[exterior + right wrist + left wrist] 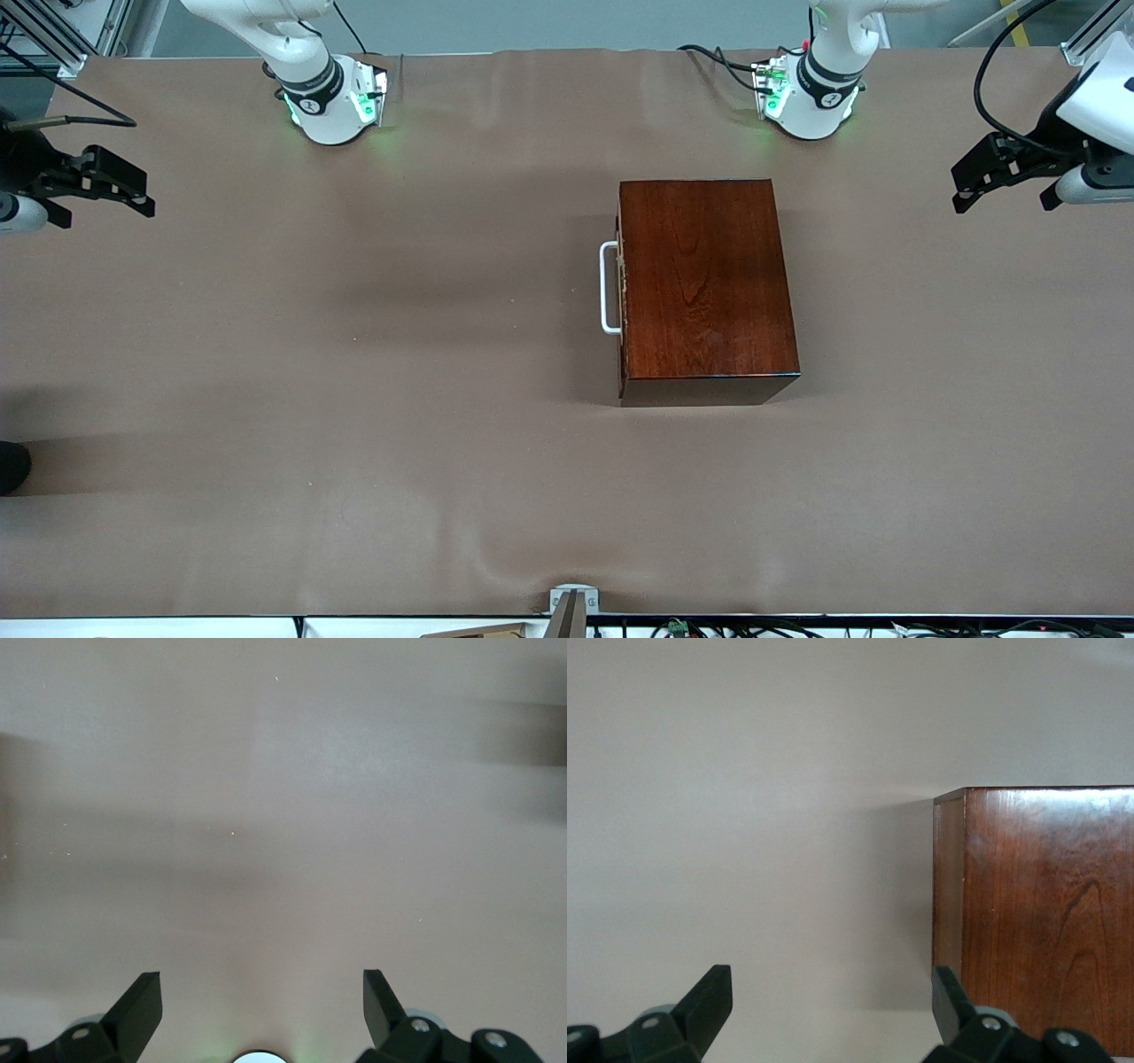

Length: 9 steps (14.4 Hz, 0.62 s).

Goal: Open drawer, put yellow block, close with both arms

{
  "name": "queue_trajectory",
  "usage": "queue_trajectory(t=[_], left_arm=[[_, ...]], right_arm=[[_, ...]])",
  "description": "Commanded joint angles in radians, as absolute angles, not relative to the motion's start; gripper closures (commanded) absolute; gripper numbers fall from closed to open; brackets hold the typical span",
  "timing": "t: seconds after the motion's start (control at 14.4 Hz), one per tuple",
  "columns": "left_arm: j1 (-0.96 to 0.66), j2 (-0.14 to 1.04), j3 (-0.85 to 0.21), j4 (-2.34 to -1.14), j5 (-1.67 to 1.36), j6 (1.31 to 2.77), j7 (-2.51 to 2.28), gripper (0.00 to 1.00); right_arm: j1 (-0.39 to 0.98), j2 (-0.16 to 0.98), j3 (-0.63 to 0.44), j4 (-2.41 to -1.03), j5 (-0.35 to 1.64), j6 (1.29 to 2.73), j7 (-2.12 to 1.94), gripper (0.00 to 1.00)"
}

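Observation:
The dark mahogany box [704, 288] stands on the brown table toward the left arm's end. Its drawer is shut, with the white loop handle [608, 288] facing the right arm's end. The box also shows in the left wrist view [1045, 912]. The yellow block is out of view. My left gripper [983, 177] is open and empty, up over the table's edge at the left arm's end. My right gripper [120, 186] is open and empty, up over the table's edge at the right arm's end. Both show wide jaws in their wrist views, the left gripper [831, 1001] and the right gripper [262, 1001].
The brown table cover [354, 354] has shallow wrinkles near the front edge. A small metal bracket [571, 602] sits at the front edge. A dark round object [11, 465] shows at the table's edge by the right arm's end. The green-lit bases [337, 97] stand farthest from the camera.

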<state>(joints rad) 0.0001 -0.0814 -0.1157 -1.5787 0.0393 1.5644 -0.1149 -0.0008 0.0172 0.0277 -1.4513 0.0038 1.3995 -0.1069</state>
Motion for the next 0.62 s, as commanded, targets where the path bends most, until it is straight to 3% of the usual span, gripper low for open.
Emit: queue_trajectory(t=[0.0,0.56], left_arm=[[0.02,-0.054,-0.124,-1.537,0.017,1.536,-0.106,0.0],[0.021,-0.054,-0.118,-1.537,0.018,1.536,-0.107,0.0]], right_arm=[[0.008,0.002,0.025,-1.46,-0.018,1.407,-0.106,0.0],[0.008,0.003,0.026,-1.459,-0.018,1.411,-0.106,0.0]])
